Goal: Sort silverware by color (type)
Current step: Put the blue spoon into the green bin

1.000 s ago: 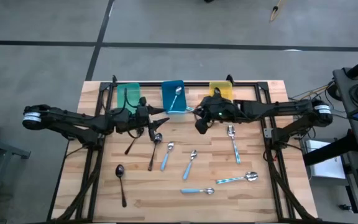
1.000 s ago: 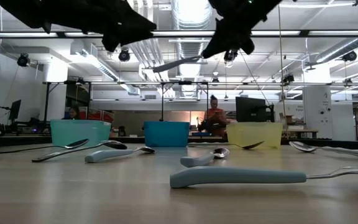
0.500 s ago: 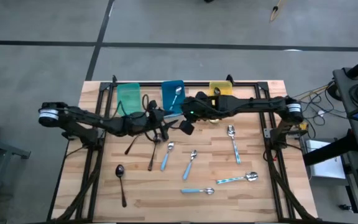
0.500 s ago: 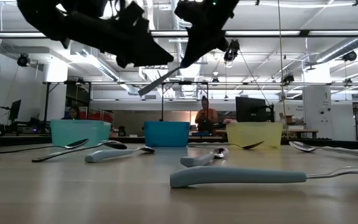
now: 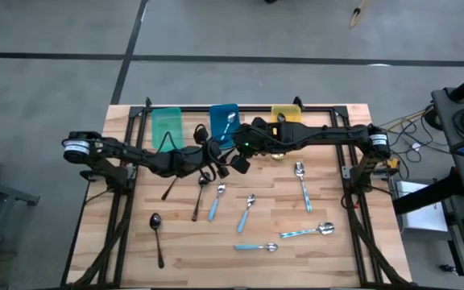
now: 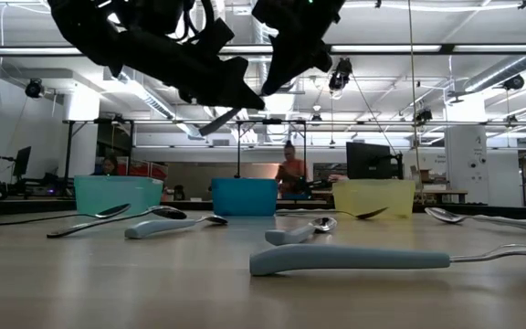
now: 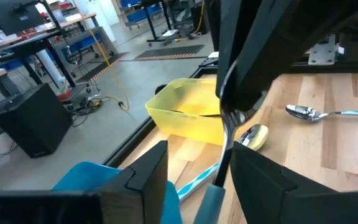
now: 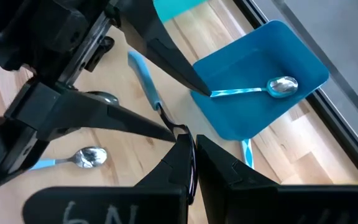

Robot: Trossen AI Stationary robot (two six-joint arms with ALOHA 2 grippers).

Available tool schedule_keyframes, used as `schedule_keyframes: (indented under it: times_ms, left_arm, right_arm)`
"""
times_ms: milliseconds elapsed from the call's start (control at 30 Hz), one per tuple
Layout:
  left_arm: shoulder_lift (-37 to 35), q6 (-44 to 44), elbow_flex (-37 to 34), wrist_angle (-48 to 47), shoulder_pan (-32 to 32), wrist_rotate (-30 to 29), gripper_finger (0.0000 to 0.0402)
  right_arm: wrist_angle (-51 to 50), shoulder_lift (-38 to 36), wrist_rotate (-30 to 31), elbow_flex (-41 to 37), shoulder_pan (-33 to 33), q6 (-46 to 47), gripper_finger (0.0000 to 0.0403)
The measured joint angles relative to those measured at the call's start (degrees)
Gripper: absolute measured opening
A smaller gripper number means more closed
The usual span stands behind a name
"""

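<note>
A spoon [image 8: 143, 71] with a light-blue handle and silver bowl end hangs in the air above the table's middle, in front of the bins. My right gripper [image 8: 191, 158] is shut on it. My left gripper [image 7: 201, 186] stands open, one finger on each side of the blue handle [image 7: 214, 198], and does not visibly touch it. Below them on the wooden table [image 5: 337, 201] lie three dark spoons [image 5: 156, 224] and several blue-handled spoons [image 5: 248, 211]. Another blue-handled spoon [image 5: 229, 122] lies in the blue bin [image 5: 218, 137]. My right gripper pinches the spoon's bowl end between its two fingers; the fingers hide the bowl. The silver neck [image 8: 179, 130] comes out past the fingertips, and the blue handle reaches on toward my left gripper. The spoon is lifted clear of the table, slanting down toward the handle end [image 6: 215, 120].
A teal bin [image 5: 166, 125], the blue bin and a yellow bin [image 5: 286, 115] stand in a row along the far edge. The two arms meet over the table's middle. Beyond the table a person [image 6: 290, 174] shows in the low view.
My right gripper has carried the spoon toward the table's left, to the middle, and its handle has tipped lower. My left gripper has moved toward the table's right and down to meet it, and its fingers now stand on either side of the handle.
</note>
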Motion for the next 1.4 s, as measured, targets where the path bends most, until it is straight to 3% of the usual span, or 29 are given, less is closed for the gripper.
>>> schedule_keyframes:
  times_ms: [167,433,733,1133,1400]
  left_arm:
    - [0.0,0.0,0.0,-0.1,0.0,-0.4,0.0109]
    - [0.0,0.1,0.0,-0.8,-0.5,0.8,0.0012]
    - [0.0,-5.1,0.0,-0.6,-0.8,1.0,0.0006]
    - [-1.4,-10.5,0.0,-2.0,-0.7,0.8,0.0000]
    - [-5.7,-14.8,-0.1,-9.5,0.3,1.2,0.0000]
  right_arm:
    - [0.0,0.0,0.0,0.0,-0.1,0.3,0.0011]
    - [0.5,0.1,0.0,0.0,-0.2,0.2,0.0011]
    - [1.3,0.2,0.4,0.0,-0.2,0.3,0.0022]
    - [1.6,-0.1,0.2,-0.1,-0.2,0.4,0.0139]
    - [1.6,-3.6,0.2,0.0,-0.7,-0.7,0.0175]
